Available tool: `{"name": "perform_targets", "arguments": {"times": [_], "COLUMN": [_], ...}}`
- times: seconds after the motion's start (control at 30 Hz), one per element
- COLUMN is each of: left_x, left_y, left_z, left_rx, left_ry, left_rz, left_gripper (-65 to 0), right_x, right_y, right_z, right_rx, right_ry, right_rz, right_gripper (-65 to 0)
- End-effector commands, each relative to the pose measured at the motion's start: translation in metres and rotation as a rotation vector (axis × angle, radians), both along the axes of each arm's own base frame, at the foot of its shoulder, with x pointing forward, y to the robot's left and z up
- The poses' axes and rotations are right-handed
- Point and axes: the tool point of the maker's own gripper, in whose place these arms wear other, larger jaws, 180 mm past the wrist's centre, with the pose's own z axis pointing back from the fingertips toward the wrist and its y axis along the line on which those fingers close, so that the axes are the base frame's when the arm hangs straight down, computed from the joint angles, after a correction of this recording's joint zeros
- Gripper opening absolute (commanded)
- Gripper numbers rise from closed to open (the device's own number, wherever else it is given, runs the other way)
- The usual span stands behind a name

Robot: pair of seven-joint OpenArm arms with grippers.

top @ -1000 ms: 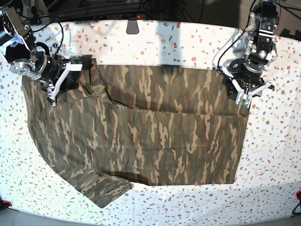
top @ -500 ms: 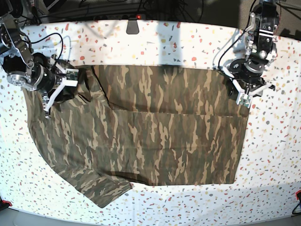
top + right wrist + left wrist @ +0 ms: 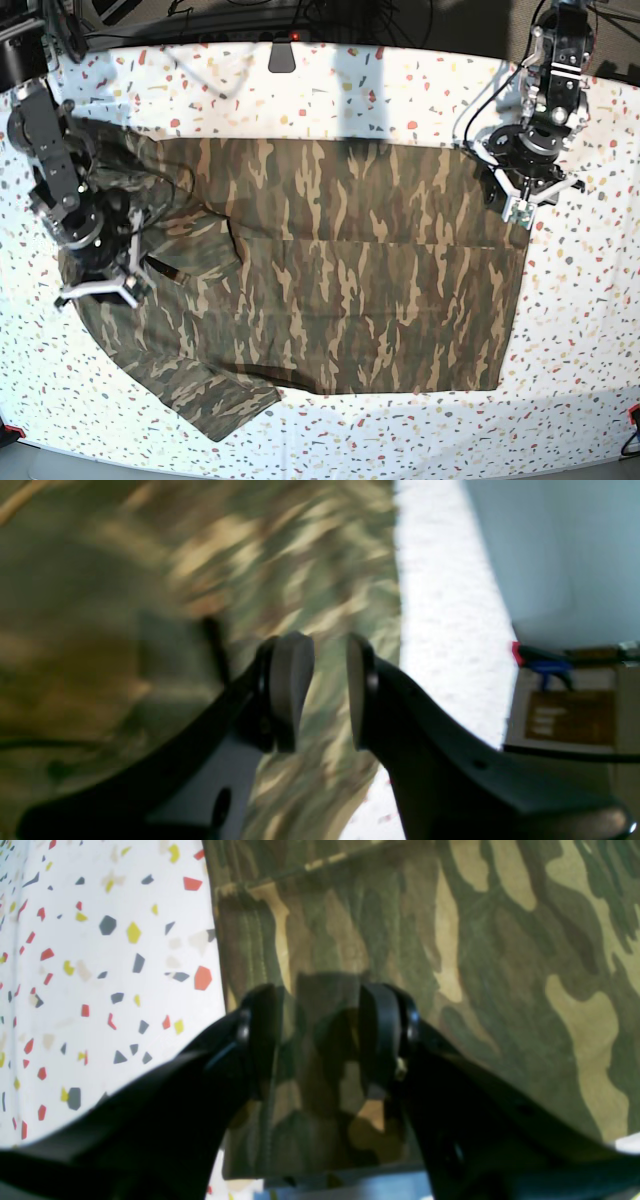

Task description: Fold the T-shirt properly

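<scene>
While blur smears the right wrist view | right gripper (image 3: 98, 290) over sleeve end of the camouflage cloth T-shirt (image 3: 330, 280), jaws parted, grasp unclear | shirt flat on speckled white table (image 3: 300, 90) | left gripper (image 3: 320, 1040) spread, nothing pinched, hem corner partly hidden.

The bench (image 3: 330, 80) is white, flecked all over with small red, yellow and grey chips like terrazzo. Along its far edge the room falls dark, and black cables (image 3: 250, 20) trail there beside a small red light (image 3: 292, 37). A grey, tapered shadow or fitting (image 3: 283, 56) lies just under that light on the bench top. Soft shadows fall across the far side of the surface. In the right wrist view a pale wall (image 3: 560, 550) rises past the bench edge, with a blurred brown box (image 3: 570, 720) below it
</scene>
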Motion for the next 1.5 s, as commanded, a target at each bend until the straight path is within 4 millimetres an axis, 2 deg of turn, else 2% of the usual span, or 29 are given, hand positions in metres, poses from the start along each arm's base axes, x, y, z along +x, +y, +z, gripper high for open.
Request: {"name": "perform_targets", "arguments": {"times": [0.0,0.1,0.2,0.37,0.53,0.67,0.73,0.87,0.97,1.07,1.17,1.23,1.3,1.47], "left_x": [0.009,0.009,0.009,0.009,0.01,0.01,0.01,0.019,0.025,0.023,0.01,0.001,-0.003,-0.012], "left_y": [0.003,0.002,-0.001,-0.001,-0.002,-0.002,-0.002,-0.011,-0.021,-0.032,-0.042,-0.033,-0.02,0.006], "left_z": [0.013,0.013,0.013,0.013,0.014,0.014,0.015,0.036,0.057,0.063,0.045,0.032,0.027,0.025], "left_rx": [0.004,-0.007,-0.035,-0.047,-0.048,-0.049,-0.049,-0.09,-0.137,-0.12,-0.002,0.129,0.25,0.348], "left_ry": [-0.05,-0.05,-0.049,-0.048,-0.052,-0.056,-0.059,-0.137,-0.191,-0.194,-0.09,-0.005,0.038,0.092], "left_rz": [-0.001,0.0,0.006,0.008,0.007,0.006,0.006,-0.011,-0.026,-0.111,-0.262,-0.311,-0.342,-0.439], "left_gripper": [-38.8,-38.8,-38.8,-38.8,-38.8,-38.8,-40.4,-49.3,-57.1,-55.7,-46.9,-41.9,-41.7,-41.7], "right_x": [0.014,0.027,0.034,0.032,0.024,0.014,0.004,-0.019,-0.033,-0.038,-0.038,-0.035,-0.033,-0.032], "right_y": [-0.005,-0.009,-0.011,-0.017,-0.027,-0.021,-0.02,-0.024,-0.026,-0.028,-0.034,-0.038,-0.04,-0.047], "right_z": [0.028,0.045,0.054,0.05,0.038,0.021,0.008,-0.019,-0.031,-0.028,-0.016,-0.009,-0.003,0.002], "right_rx": [0.003,0.059,0.117,0.155,0.132,0.22,0.234,0.211,0.208,0.217,0.233,0.271,0.314,0.324], "right_ry": [-0.073,-0.084,-0.069,-0.013,0.047,0.139,0.191,0.28,0.314,0.304,0.269,0.253,0.242,0.23], "right_rz": [-0.01,-0.062,-0.103,-0.16,-0.214,-0.243,-0.259,-0.29,-0.302,-0.308,-0.322,-0.338,-0.352,-0.372], "right_gripper": [-50.4,-50.4,-50.4,-50.4,-50.4,-50.5,-53.4,-64.8,-65.0,-65.0,-65.0,-65.0,-65.0,-65.0]}}
